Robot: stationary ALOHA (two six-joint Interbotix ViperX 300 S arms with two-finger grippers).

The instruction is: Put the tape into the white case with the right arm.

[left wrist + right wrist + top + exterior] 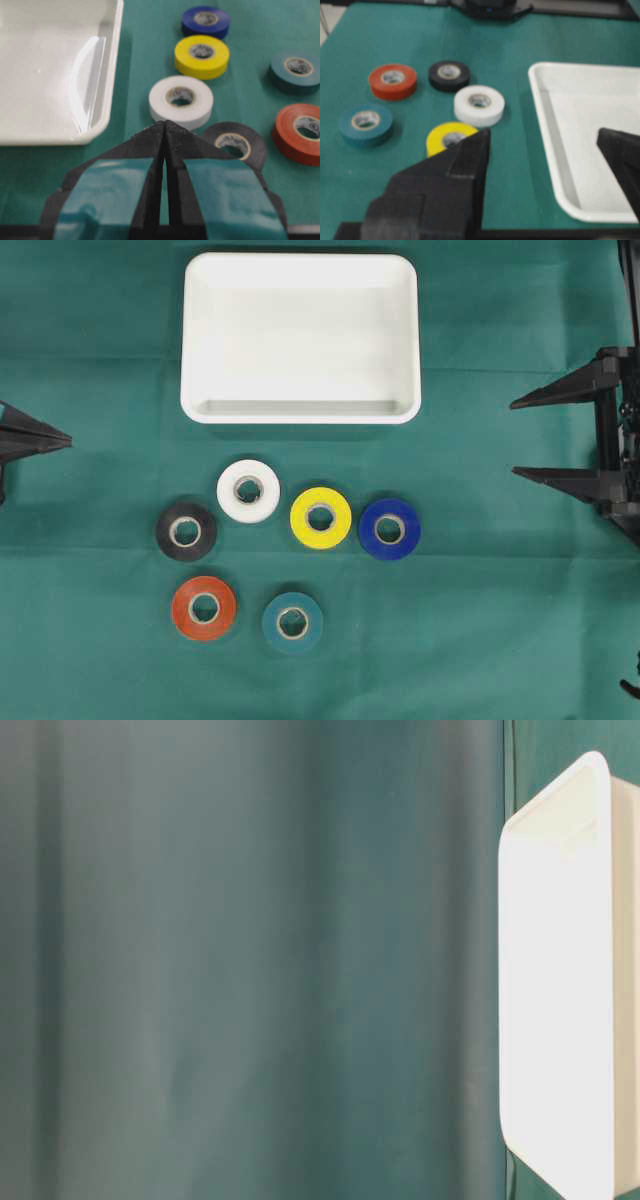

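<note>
A green cloth covers the counter [90, 340]. The white case [300, 405] lies on it at the far side, empty. Nearer lie six tape rolls, flat, none touching. One row runs white roll [248, 490], yellow roll [320, 517], blue roll [389, 529]. The black roll [186, 531] lies left of them, the red roll [204, 607] and teal roll [292, 622] nearest.

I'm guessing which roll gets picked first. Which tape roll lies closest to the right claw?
The blue roll. It is the rightmost of the six rolls, at the end of the row beside the yellow roll, nearest the open right claw.
</note>
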